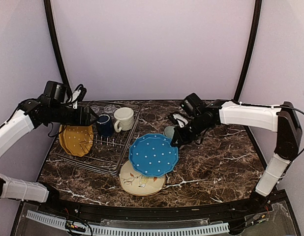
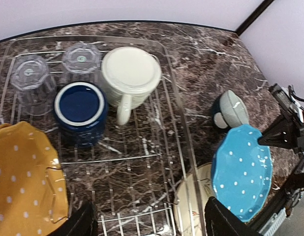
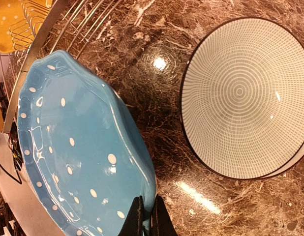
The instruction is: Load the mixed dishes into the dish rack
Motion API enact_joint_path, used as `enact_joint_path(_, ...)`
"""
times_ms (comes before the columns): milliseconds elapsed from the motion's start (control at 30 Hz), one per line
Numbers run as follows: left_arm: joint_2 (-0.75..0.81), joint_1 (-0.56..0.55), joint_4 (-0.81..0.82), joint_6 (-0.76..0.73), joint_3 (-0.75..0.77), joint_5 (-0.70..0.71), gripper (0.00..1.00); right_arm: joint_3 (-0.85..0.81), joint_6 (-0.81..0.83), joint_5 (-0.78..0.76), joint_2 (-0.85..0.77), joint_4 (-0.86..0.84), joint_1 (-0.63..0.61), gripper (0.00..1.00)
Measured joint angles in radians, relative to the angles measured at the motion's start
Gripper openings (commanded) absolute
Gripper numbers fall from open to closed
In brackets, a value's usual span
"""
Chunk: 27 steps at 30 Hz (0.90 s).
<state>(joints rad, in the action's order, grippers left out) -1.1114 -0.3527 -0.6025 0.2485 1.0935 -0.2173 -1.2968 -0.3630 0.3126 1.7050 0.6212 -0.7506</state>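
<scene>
Top external view first: the dish rack [image 1: 100, 147] sits toward the back left corner of the marble table [image 1: 216, 167]. The yellow dotted plate [image 1: 76, 139] is propped at its left end. Next to that are the navy mug [image 1: 104, 125] and cream ribbed mug [image 1: 124, 119] side by side, with two glass tumblers [image 1: 95, 109] behind them along the rack's back edge. The left gripper [image 1: 88, 118] hovers over the back left part of the rack. The right gripper [image 1: 174, 141] has the blue plate [image 1: 153, 155] by its far right rim. It's lifted at the rack's near right corner and overlaps the floral plate [image 1: 140, 179], which lies flat near the front edge. The green bowl [image 1: 169, 132] sits just behind that gripper.

Left wrist view: the fingers [image 2: 76, 223] are spread wide with nothing between them, just rack wires below. The navy mug is upside down, right beside the cream one's handle; touching or not, can't tell.

Right wrist view: both fingers [image 3: 137, 219] are pinched tight on the blue plate's rim. The bowl sits upright on the marble, apart from the plate.
</scene>
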Motion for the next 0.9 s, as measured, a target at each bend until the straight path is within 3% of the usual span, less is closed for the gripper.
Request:
enact_joint_path(267,-0.033,-0.121,0.187,0.147,-0.089,-0.185,0.78,-0.005,-0.018,0.035,-0.014,-0.022,0.007,0.00)
enact_joint_path(633,-0.096,-0.179,0.394,0.332,-0.189,-0.327,0.91,-0.029,-0.040,0.061,-0.015,-0.054,0.010,0.00)
enact_joint_path(900,-0.198,-0.220,0.462,0.400,-0.194,-0.400,0.88,-0.033,-0.054,0.084,-0.023,-0.072,0.010,0.00)
